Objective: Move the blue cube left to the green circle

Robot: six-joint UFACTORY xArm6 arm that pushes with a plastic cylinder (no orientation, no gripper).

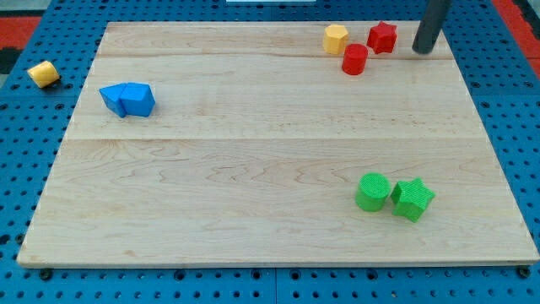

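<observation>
Two blue blocks touch each other at the view's left: a blue cube and a blue wedge-like block on its left. The green circle, a round cylinder, stands at the lower right, touching a green star on its right. My tip is at the view's top right, just right of a red star, far from the blue blocks and from the green circle.
A yellow hexagonal block and a red cylinder sit near the top right by the red star. Another yellow block lies off the wooden board on the blue pegboard at the left.
</observation>
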